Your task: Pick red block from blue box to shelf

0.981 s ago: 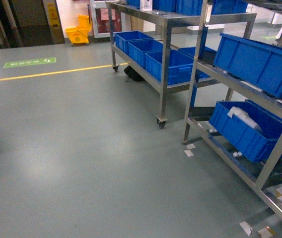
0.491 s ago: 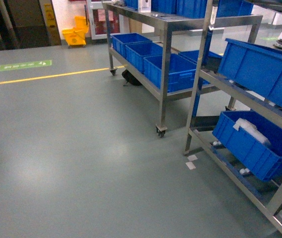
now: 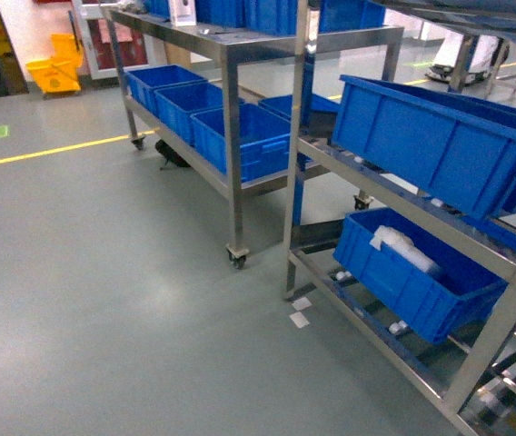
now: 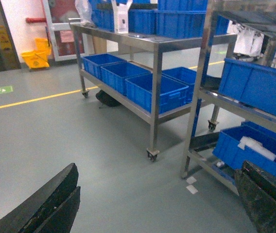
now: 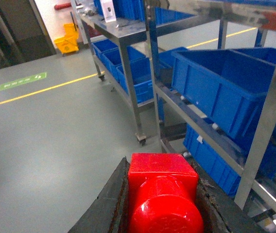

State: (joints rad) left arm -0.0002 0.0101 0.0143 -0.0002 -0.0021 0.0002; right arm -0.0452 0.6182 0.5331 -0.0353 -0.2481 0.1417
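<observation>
Red block held in the right end effector, steel racks ahead.

At far left a yellow mop bucket [image 3: 54,71] stands by the wall, with a yellow line [image 3: 54,152] crossing the grey floor [image 3: 104,300]. The left end effector [image 4: 152,204] has its dark fingers [image 4: 45,204] spread wide apart, nothing between them. Centre, a wheeled steel rack [image 3: 231,118] carries bright blue crates [image 3: 240,136]. To the right, the shelf [image 3: 512,300] holds more of these. The right end effector [image 5: 160,208] is clamped around the red block [image 5: 162,194].
</observation>
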